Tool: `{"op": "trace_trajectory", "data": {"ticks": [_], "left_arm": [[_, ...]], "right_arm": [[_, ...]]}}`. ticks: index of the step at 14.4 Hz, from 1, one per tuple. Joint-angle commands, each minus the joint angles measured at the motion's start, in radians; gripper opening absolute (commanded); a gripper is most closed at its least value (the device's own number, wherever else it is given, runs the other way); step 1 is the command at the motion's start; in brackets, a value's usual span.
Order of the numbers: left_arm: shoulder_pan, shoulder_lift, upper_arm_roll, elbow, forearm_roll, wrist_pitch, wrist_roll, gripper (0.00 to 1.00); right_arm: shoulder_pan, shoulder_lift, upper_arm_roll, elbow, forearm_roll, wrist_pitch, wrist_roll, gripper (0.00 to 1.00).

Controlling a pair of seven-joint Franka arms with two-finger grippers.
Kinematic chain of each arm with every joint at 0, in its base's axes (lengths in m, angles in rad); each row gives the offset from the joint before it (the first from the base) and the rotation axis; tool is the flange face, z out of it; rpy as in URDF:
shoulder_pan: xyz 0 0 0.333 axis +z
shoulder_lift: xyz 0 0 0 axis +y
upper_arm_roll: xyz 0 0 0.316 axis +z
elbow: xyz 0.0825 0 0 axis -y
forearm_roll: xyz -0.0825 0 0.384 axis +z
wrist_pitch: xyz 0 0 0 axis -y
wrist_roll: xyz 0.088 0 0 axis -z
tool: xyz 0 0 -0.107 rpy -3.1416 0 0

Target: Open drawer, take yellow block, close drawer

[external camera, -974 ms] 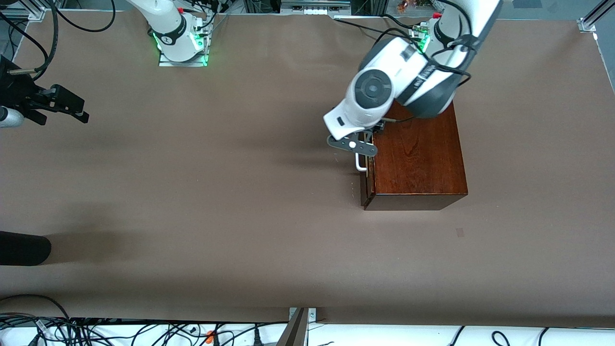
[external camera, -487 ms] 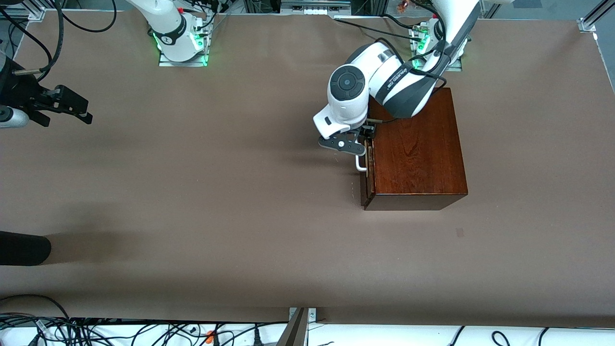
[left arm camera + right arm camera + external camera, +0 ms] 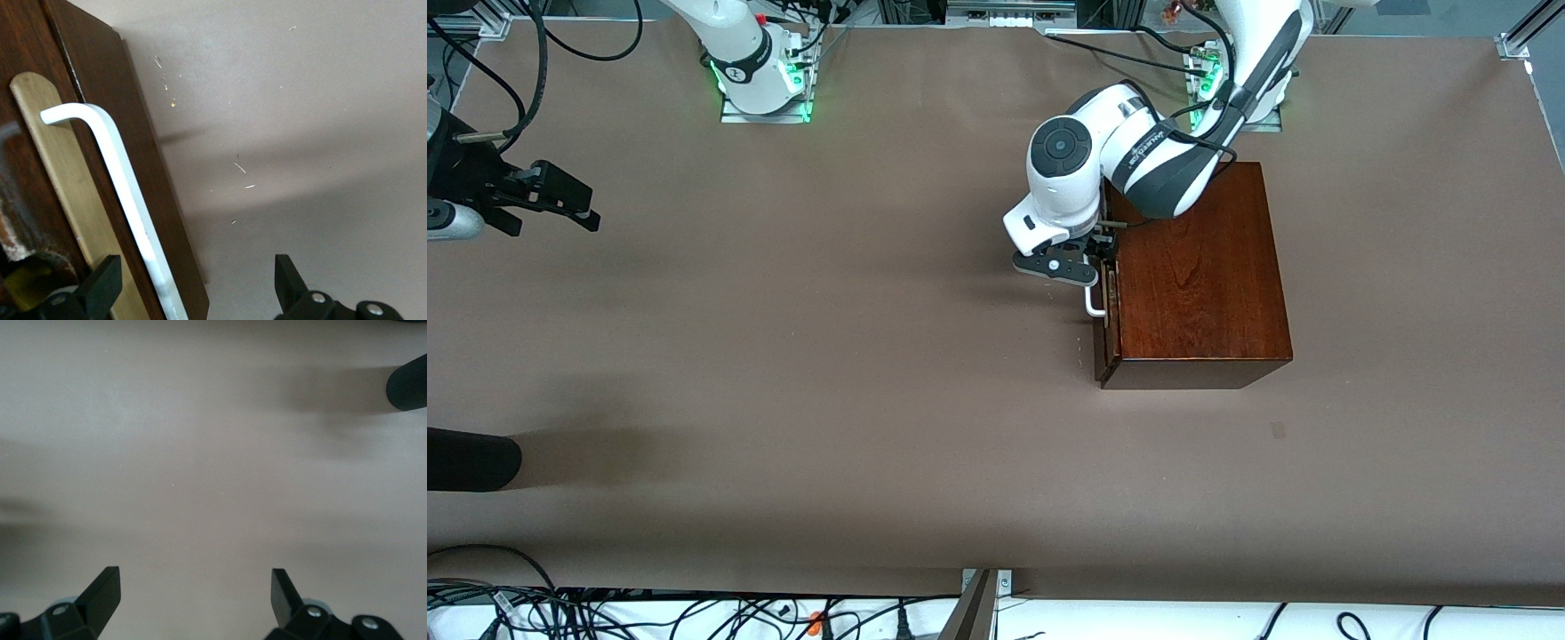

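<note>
The dark reddish-brown wooden box (image 3: 1196, 276) stands toward the left arm's end of the table. Its drawer (image 3: 1106, 342) faces the right arm's end and looks shut. The white U-shaped handle (image 3: 1094, 307) is on the drawer front. My left gripper (image 3: 1089, 274) is at the handle's end nearer the bases. In the left wrist view the gripper (image 3: 193, 287) is open, and the handle (image 3: 123, 183) runs between its fingers without being clamped. The yellow block is hidden. My right gripper (image 3: 578, 204) is open and empty over bare table at the right arm's end, waiting; it also shows in its wrist view (image 3: 193, 587).
A black rounded object (image 3: 471, 458) lies at the table's edge at the right arm's end, nearer the front camera; it also shows in the right wrist view (image 3: 408, 383). Brown table (image 3: 827, 356) stretches between the two grippers. Cables hang along the front edge.
My left arm has swung lower and its gripper has settled at the drawer handle, shifting slightly toward the right arm's end. The right gripper has barely moved. The drawer has not moved.
</note>
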Motion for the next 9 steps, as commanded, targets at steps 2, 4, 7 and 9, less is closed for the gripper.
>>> {"op": "trace_trajectory", "data": {"ticks": [2, 4, 7, 9], "left_arm": [[-0.002, 0.006, 0.004, -0.044, 0.021, 0.038, -0.024, 1.00], [-0.009, 0.006, 0.004, -0.041, 0.021, 0.038, -0.025, 1.00], [-0.014, 0.009, 0.004, -0.041, 0.023, 0.038, -0.030, 1.00], [-0.014, 0.009, 0.005, -0.042, 0.023, 0.037, -0.030, 1.00]], "right_arm": [[-0.002, 0.005, 0.000, 0.017, 0.004, -0.003, -0.001, 1.00], [-0.002, 0.005, 0.000, 0.017, 0.004, -0.003, -0.001, 1.00], [-0.002, 0.005, 0.000, 0.017, 0.004, -0.003, -0.001, 1.00], [-0.002, 0.005, 0.000, 0.017, 0.004, -0.002, -0.001, 1.00]]}}
